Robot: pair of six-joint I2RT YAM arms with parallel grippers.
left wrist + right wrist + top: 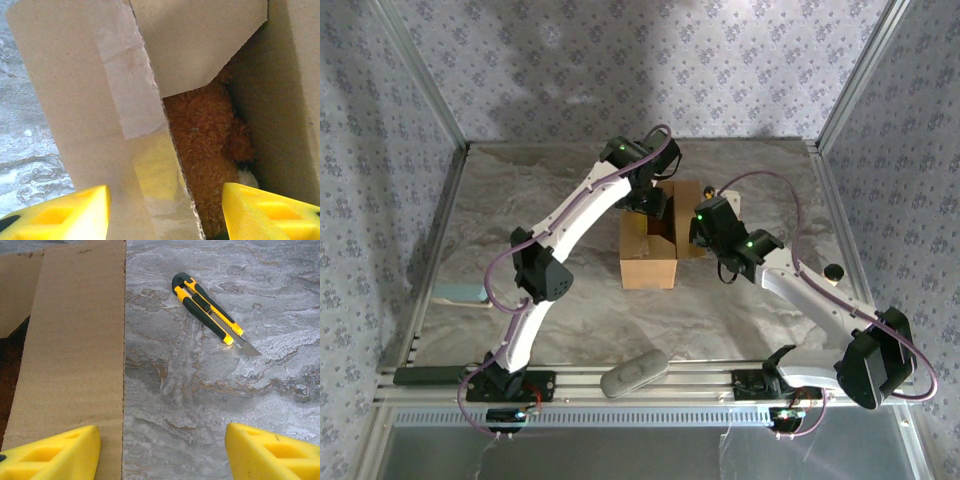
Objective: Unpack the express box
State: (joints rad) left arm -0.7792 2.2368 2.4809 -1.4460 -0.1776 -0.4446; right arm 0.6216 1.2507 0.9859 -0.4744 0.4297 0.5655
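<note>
The left arm (pixel 575 215) is arching over the express box (pixel 650 265), which is sitting open mid-table, its left gripper (pixel 165 215) pointing down, jaws apart above a taped flap (pixel 115 100) and a brown plush toy (pixel 210 145). The right arm (pixel 800 290) is reaching in beside it, the right gripper (pixel 162 455) hovering with jaws apart over an outer flap (pixel 75 365), near a utility knife (pixel 210 315).

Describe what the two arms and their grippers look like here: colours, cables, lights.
The left arm and right arm have white link shells with black joint housings. A purple cable loops along each, and a green light glows near each wrist. The left gripper and right gripper have bright yellow wedge-shaped fingers with recessed pockets.
</note>
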